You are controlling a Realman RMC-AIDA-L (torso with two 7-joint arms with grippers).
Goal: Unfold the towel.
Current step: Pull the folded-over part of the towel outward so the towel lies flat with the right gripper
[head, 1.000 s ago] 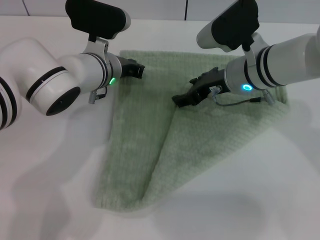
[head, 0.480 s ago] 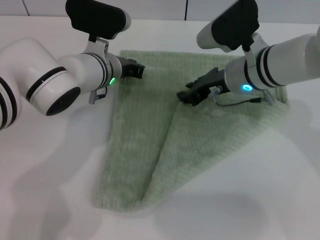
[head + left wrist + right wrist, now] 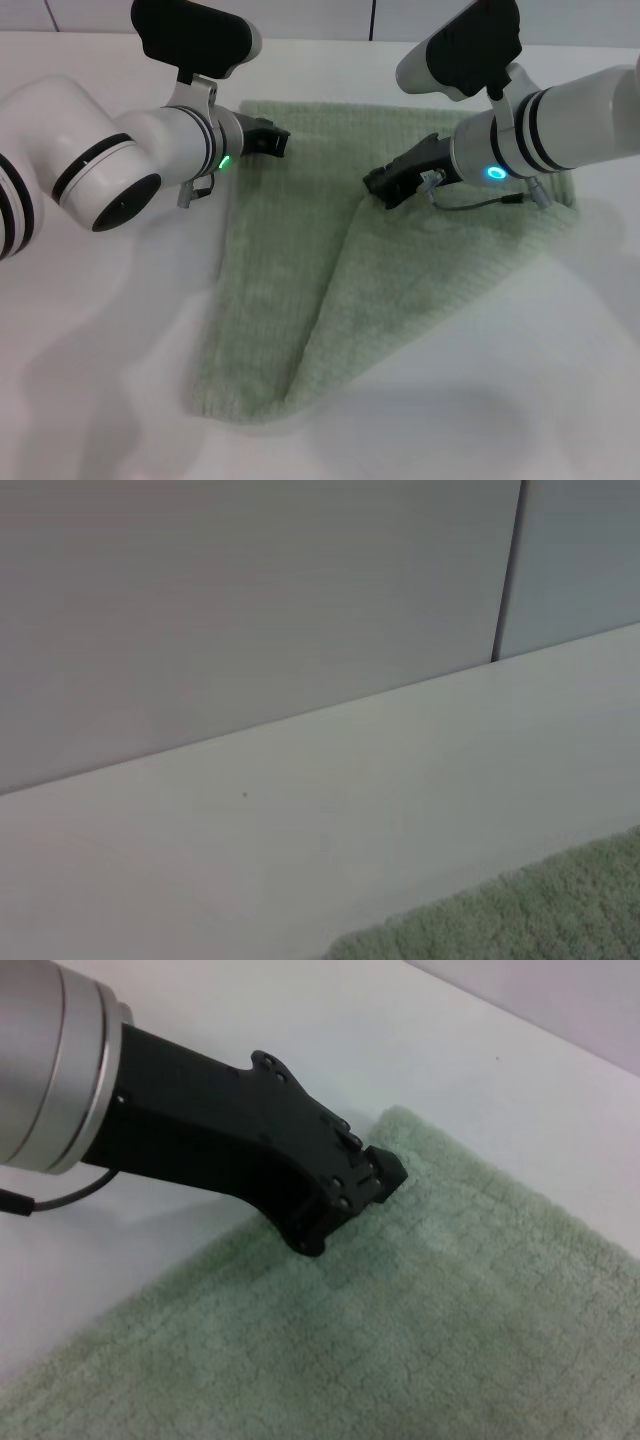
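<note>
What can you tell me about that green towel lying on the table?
The towel is a pale sage-green terry cloth with a ribbed, gridded weave. It lies on the white table, still partly folded: one corner is turned diagonally over the rest, leaving a crease down to the near edge. The left hand sits at its far left corner; the right hand is over the fold's top.

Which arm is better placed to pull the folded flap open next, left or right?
Probably the right. The right gripper sits at the peak of the folded-over flap of the towel. The left gripper is at the towel's far left corner, on the flat single layer, better suited to anchoring.
</note>
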